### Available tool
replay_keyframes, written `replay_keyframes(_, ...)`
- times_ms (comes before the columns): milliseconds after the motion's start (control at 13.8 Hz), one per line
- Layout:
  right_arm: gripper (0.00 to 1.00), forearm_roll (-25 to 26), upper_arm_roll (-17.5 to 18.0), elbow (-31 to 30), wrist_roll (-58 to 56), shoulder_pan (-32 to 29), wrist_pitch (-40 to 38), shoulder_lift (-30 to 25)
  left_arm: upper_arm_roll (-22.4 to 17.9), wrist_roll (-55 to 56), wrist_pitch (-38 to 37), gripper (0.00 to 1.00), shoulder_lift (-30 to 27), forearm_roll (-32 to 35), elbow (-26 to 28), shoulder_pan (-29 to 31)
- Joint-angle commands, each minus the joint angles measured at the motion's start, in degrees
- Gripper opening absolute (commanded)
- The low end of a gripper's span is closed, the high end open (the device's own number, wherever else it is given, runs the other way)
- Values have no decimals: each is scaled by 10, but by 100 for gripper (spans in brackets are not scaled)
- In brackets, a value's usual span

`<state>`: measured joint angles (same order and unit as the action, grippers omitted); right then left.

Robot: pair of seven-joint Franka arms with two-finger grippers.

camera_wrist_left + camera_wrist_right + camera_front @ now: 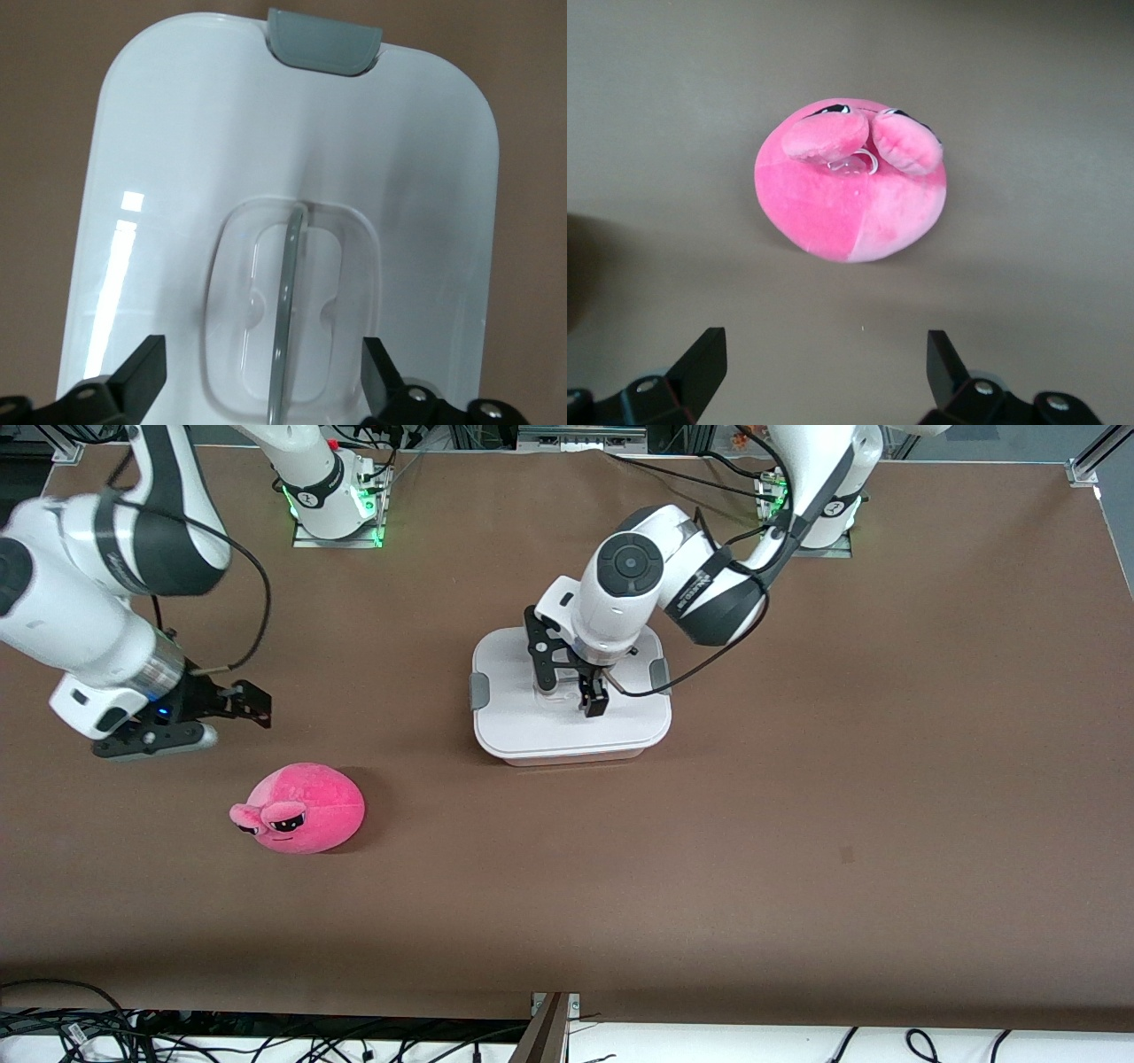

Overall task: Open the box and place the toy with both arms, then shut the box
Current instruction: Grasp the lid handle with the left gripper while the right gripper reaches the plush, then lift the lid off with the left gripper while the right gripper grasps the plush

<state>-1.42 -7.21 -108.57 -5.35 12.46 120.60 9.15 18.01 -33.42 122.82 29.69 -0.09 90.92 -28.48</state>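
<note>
The brown table (797, 824) carries two items only, and nothing lies between them. The box (567, 737) sits near the table's centre with its white lid (532, 726) on; a grey clip (478, 690) shows at the end toward the right arm and a second clip (660, 676) at the end toward the left arm, so its contents cannot be seen. The toy (306, 808) lies on the table at about eight o'clock from the box, well apart from it, nearer the front camera and toward the right arm's end, its face turned to the front camera. The left gripper (571, 698) is down over the lid's centre, its fingers (142, 372) spread apart either side of the clear recessed handle (292, 310), not clamped on it. The right gripper (252, 704) hangs in the air at about eleven o'clock from the toy, clear of it, jaws wide apart and holding nothing. Cables (133, 1036) run along the table's near edge.
</note>
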Motion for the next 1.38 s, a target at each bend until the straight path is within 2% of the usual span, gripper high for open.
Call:
replay_keyframes(0, 100, -1, 4, -15, 6, 3, 62, 35, -5, -13, 11, 55, 16, 26, -22, -11)
replay_keyframes(72, 100, -1, 4, -15, 6, 3, 87, 52, -4, -13, 10, 38, 13, 26, -21, -11)
replay_keyframes(145, 100, -1, 4, -15, 5, 3, 106, 68, -5, -13, 8, 29, 12, 26, -21, -11)
replay_keyframes(290, 100, -1, 4, -15, 4, 3, 153, 105, -4, -14, 2, 23, 8, 25, -16, -10)
replay_keyframes(434, 100, -1, 4, -15, -1, 3, 207, 141, -3, -13, -13, 3, 4, 23, -14, -10)
replay_keyframes(579, 98, -1, 4, -15, -2, 2, 227, 157, -2, -12, -27, 0, 0, 18, -14, -9)
replay_keyframes(652, 90, -2, 6, -15, -2, 2, 227, 157, -2, -11, -28, 0, -2, 18, -14, -9)
replay_keyframes(724, 72, -2, 6, -15, -4, 2, 227, 157, -1, -11, -29, 0, -4, 14, -14, -8)
replay_keyframes(796, 48, -2, 6, -14, -5, 2, 224, 156, 8, -12, -37, 0, -13, 13, -15, -5)
replay_keyframes(869, 27, -2, 6, -14, -6, 3, 221, 155, 19, -12, -51, 0, -23, 13, -15, -3)
replay_keyframes(941, 10, -3, 6, -13, -6, 2, 219, 153, 20, -11, -69, 0, -37, 12, -19, 0)
replay_keyframes(1014, 0, -3, 6, -11, -5, 3, 210, 151, 22, -11, -95, 0, -49, 11, -22, 2)
replay_keyframes(1158, 0, -4, 6, -7, -3, 3, 187, 146, 23, -16, -178, 0, -88, -23, -24, 44)
replay_keyframes(1303, 0, -3, 6, -3, -9, 3, 175, 137, 23, -93, -279, 0, -124, -44, -33, 104)
